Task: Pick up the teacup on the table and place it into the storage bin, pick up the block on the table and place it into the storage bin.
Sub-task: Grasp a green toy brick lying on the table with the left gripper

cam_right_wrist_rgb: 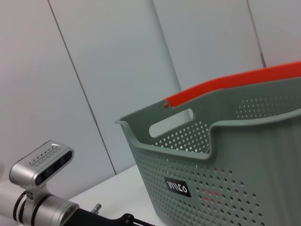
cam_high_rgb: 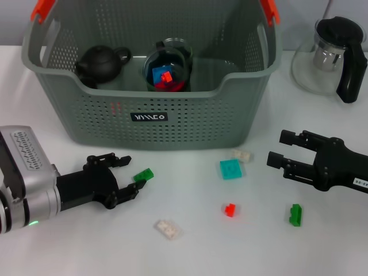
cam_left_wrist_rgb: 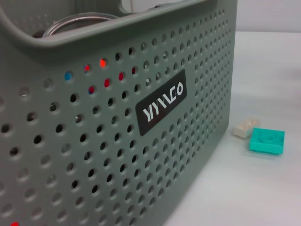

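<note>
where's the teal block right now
In the head view, the teal block lies on the table in front of the storage bin, toward the robot's right, touching a small white block, with the red block nearer the robot.

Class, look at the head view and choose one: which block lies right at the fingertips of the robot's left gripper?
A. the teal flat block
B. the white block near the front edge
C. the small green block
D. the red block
C: the small green block sits at the tips of the left gripper, while the teal block, red block and white block lie farther off on the table.
</note>
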